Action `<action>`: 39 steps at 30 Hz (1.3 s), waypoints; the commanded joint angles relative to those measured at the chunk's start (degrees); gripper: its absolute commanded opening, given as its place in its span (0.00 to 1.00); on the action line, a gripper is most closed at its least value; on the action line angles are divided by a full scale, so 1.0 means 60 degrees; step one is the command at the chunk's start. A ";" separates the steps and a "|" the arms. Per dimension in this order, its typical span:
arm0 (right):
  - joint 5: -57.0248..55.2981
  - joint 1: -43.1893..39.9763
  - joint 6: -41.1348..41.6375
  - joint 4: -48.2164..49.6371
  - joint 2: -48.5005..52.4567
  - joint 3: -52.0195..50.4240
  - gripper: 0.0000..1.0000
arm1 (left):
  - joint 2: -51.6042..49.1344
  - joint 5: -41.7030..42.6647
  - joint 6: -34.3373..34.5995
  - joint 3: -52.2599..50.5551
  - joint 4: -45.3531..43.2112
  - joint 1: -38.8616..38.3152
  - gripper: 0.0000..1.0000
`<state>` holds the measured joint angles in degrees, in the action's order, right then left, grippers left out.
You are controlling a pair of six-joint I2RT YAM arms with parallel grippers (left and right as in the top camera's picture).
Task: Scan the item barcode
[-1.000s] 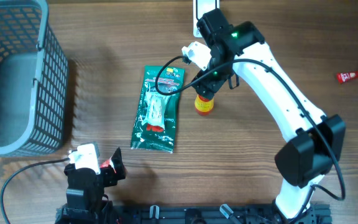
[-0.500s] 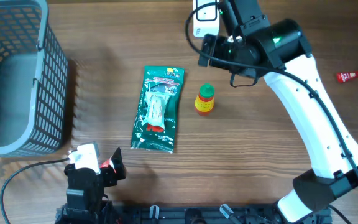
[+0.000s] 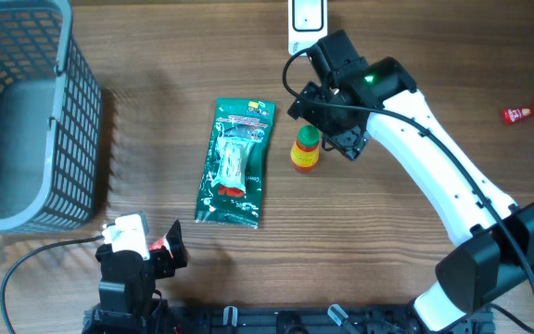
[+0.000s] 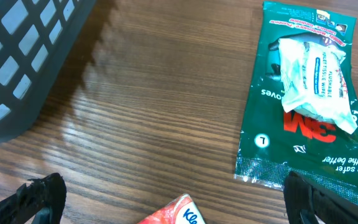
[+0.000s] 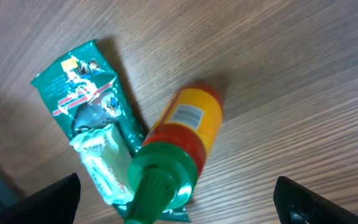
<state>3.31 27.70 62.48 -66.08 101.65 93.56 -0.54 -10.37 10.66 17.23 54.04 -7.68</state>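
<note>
The bottle (image 3: 305, 151) is small and round, with a smooth yellow body, a red band and a green cap. A little white label sits on its side. It stands on the wooden table (image 3: 156, 93), just beside the shiny green packet (image 3: 236, 162). The right gripper (image 3: 327, 122) hangs over it, its 2 fingers spread wide, holding nothing. The left gripper (image 4: 176, 198) is spread wide too, holding nothing.

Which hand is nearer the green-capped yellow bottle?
Right. The right hand hangs open just over the bottle; the left hand sits far off, open, beyond the green packet.
</note>
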 commanded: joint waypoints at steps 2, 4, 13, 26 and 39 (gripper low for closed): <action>0.0430 -0.0007 0.0546 0.0273 0.0197 0.0000 0.99 | 0.0025 0.0084 0.0051 -0.0018 -0.0007 0.0069 1.00; 0.0430 -0.0007 0.0528 0.0372 0.0259 0.0000 0.99 | 0.0025 0.0084 0.0051 -0.0018 -0.0007 0.0069 1.00; 0.0718 0.0004 0.0324 0.0404 0.1351 0.0000 0.96 | 0.0025 0.0084 0.0051 -0.0018 -0.0011 0.0069 1.00; 0.0936 -0.0189 -0.3949 0.0087 0.1632 0.0328 0.59 | 0.0025 0.0084 0.0051 -0.0018 -0.0007 0.0069 1.00; 0.0878 -0.0240 -0.8011 -0.1413 0.1632 0.2583 0.78 | 0.0025 0.0084 0.0051 -0.0018 -0.0007 0.0069 1.00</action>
<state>8.56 26.35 13.37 -74.43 111.02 107.98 -0.54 -10.37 10.66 17.23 54.04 -7.68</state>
